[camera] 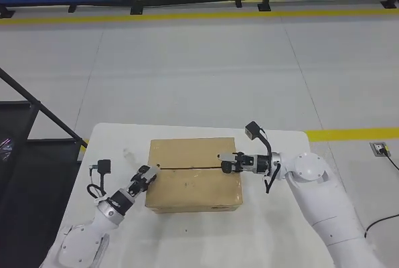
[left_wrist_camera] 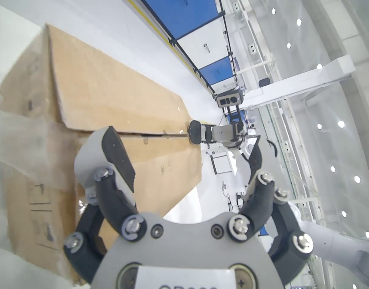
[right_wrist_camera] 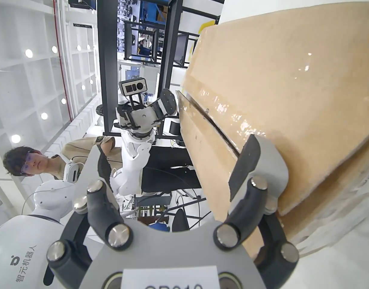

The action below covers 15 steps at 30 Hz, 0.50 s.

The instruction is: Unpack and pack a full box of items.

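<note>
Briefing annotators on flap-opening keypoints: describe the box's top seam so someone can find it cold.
On the white table sits one closed brown cardboard box. Across its top runs the seam, a thin dark line where the two flaps meet, with the left gripper near one end and the right gripper near the other. Unlike the outer edges, it cuts across mid-face.

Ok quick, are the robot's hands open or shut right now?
Left gripper: open, holding nothing, at the box.
Right gripper: open, holding nothing.
</note>
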Tool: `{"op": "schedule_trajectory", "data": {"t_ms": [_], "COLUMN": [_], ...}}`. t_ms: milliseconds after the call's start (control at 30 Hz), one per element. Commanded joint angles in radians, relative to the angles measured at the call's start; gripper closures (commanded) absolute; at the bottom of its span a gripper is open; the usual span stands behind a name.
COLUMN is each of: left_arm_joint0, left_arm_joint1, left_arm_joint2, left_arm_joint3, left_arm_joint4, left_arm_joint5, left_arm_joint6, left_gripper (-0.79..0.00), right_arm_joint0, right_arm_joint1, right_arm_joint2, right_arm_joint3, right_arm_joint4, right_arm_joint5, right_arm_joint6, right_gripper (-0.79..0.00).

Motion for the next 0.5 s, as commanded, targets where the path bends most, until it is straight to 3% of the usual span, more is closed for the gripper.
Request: {"op": "schedule_trajectory", "data": {"t_ms": [0, 200, 467], "left_arm_joint0": [0.012, 0.047, 0.049], "left_arm_joint1": [0.002, 0.009, 0.010], "left_arm_joint2": [-0.051, -0.197, -0.206], "left_arm_joint3": [0.009, 0.049, 0.048], "left_arm_joint4": [-0.039, -0.156, -0.153], "left_arm_joint5": [0.006, 0.080, 0.083], "left_arm_joint6": [0.030, 0.059, 0.059], "left_gripper": [-0.785, -0.785, -0.785], "right_arm_joint0": [0.004, 0.007, 0.007], "right_arm_joint1": [-0.001, -0.003, -0.003], "right_arm_joint2": [-0.005, -0.010, -0.010], "right_arm_joint3": [0.019, 0.039, 0.039], "right_arm_joint4": [0.012, 0.024, 0.024], "right_arm_joint5": [-0.014, -0.014, -0.014], "right_arm_joint6": [0.001, -0.001, -0.001], "right_gripper": [-0.785, -0.785, -0.785]}}
